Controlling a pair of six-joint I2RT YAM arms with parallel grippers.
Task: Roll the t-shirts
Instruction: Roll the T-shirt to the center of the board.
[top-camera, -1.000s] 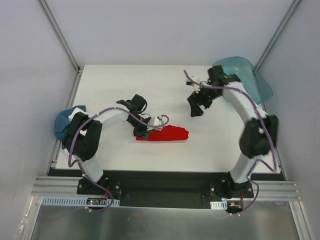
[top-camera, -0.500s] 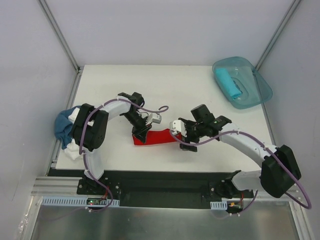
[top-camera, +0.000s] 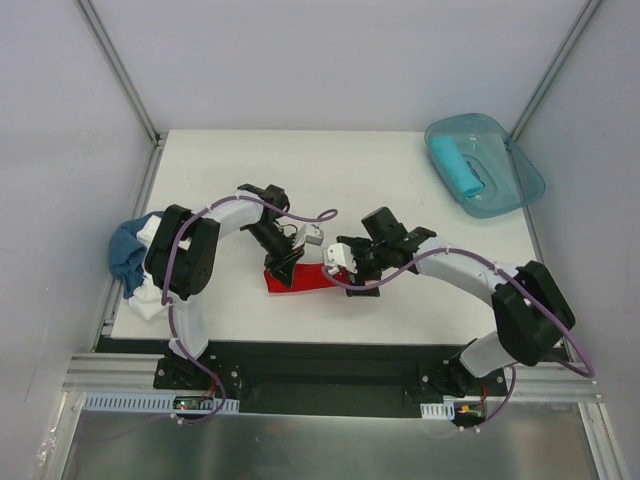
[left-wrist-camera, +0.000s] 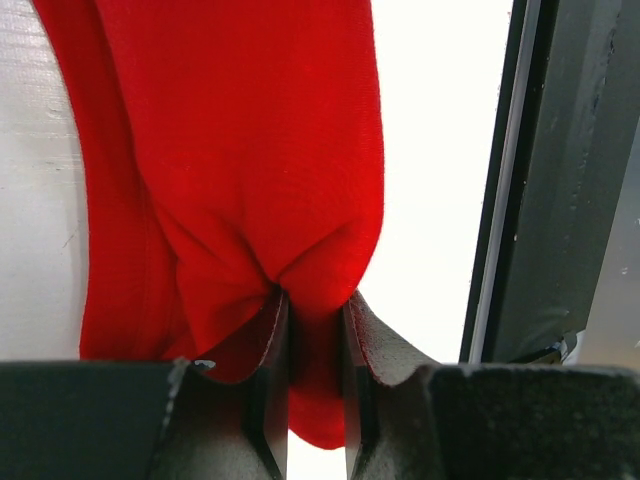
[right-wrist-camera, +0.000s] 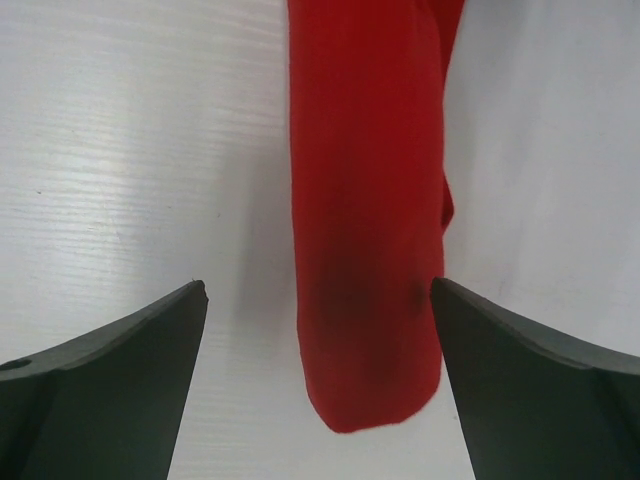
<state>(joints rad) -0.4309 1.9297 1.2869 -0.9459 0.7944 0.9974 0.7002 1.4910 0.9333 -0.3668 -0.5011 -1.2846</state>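
The bright red t-shirt (top-camera: 305, 279) lies as a long roll on the white table (top-camera: 400, 180), near the front centre. My left gripper (top-camera: 284, 263) is shut on its left end; in the left wrist view the red cloth (left-wrist-camera: 250, 150) is pinched between my left gripper's (left-wrist-camera: 315, 330) jaws. My right gripper (top-camera: 347, 270) is open at the roll's right end. In the right wrist view the roll's end (right-wrist-camera: 365, 200) lies between my right gripper's (right-wrist-camera: 318, 285) wide-spread fingers, apart from both. A rolled turquoise t-shirt (top-camera: 455, 168) lies in the tub.
A translucent teal tub (top-camera: 505, 185) stands at the back right corner. A blue t-shirt (top-camera: 127, 250) and a white one (top-camera: 148, 300) lie heaped at the table's left edge, beside the left arm. Metal frame posts rise at both back corners.
My right arm has swung from the tub at the back right down to the red roll's right end. My left gripper has stayed at the roll's left end. The roll is about as long as before.
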